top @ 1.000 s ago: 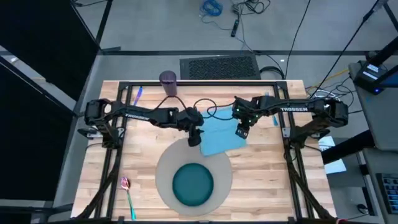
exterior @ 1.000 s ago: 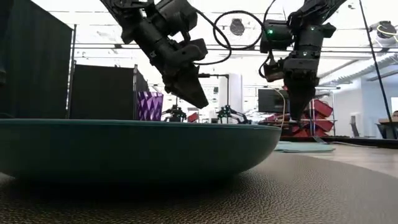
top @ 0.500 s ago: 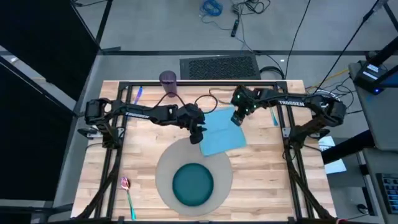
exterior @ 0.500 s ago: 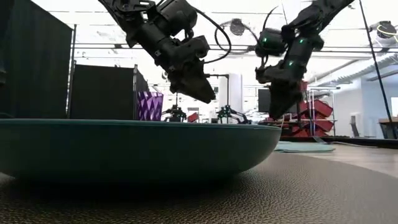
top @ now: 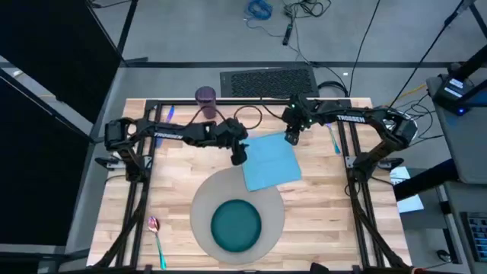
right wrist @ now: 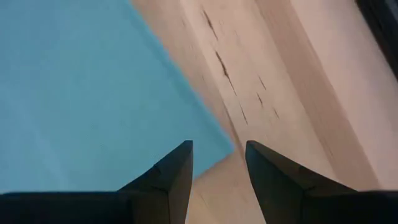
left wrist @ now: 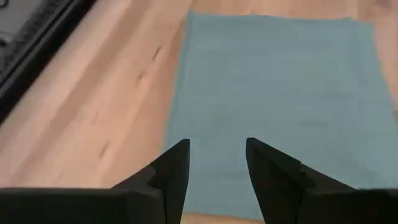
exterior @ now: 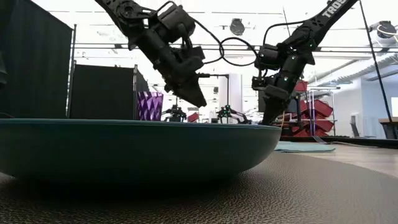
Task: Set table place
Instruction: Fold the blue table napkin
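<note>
The table (top: 319,202) holds a half-made place: the round grey mat (top: 199,205) sits at the near middle with the teal plate (top: 236,226) on it. And there's the light blue napkin (top: 270,161), flat on the wood, just behind the mat toward the right, one corner seemingly lapping its rim. Thin, limp cloth, that: light, likely to fold or drag, so a pinch at a corner or edge looks wisest. The left gripper (top: 239,156) hovers at its left edge, fingers (left wrist: 171,171) parted, holding nothing. The right gripper (top: 291,138) hangs over the far corner, likewise parted and empty. The purple cup (top: 205,96) and spoon (top: 156,232) wait apart.
</note>
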Tool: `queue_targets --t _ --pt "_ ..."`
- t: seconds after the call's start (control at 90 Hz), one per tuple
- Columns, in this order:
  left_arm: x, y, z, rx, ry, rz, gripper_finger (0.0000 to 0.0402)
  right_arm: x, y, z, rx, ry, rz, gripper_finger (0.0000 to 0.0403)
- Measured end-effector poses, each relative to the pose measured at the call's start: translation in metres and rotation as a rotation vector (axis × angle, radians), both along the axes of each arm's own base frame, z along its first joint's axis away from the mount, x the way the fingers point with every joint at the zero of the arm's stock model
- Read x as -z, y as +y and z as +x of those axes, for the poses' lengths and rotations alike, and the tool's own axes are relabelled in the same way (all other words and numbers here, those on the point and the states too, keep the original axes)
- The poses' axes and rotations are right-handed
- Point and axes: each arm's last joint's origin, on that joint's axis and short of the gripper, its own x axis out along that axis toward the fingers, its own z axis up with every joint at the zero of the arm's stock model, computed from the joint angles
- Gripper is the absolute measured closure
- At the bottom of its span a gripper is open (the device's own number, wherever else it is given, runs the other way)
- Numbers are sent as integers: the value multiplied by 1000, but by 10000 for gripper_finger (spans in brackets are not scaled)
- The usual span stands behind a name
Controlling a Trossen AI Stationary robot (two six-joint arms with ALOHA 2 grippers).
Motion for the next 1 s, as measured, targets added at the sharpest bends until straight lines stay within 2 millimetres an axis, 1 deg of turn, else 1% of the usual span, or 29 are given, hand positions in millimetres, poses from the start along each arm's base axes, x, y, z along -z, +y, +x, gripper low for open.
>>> queue_targets --t 0.056,0.133,0.211,0.333,0.4,0.489,0.578,0.8,0.867,1.0 --pt "3 12 -6 -45 32 -27 258 0 -1 -1 -6 3 -6 261" --pt "7 31 -19 -127 73 -110 258 0 -3 -1 -6 -3 -14 261" --pt "10 49 -27 -175 85 -156 258 -1 -6 -2 -6 -13 -28 261" --pt "13 65 -32 -149 41 -236 258 -2 -10 -4 -3 -39 -21 261" --pt "16 70 -29 -124 2 -271 258 -2 -12 -5 -6 -58 -10 261" --pt "28 71 -30 -103 33 -341 258 -2 -13 -5 -3 -59 -8 261" --pt "35 72 -23 -93 32 -348 259 0 -14 -5 -3 -57 -6 261" --pt "60 70 -11 -71 97 -402 259 17 -16 -1 -10 -23 46 261" --pt "62 70 -8 -65 93 -396 259 22 -17 0 -10 -9 58 261" --pt "67 71 -7 -58 100 -408 259 30 -18 1 -11 9 74 261"
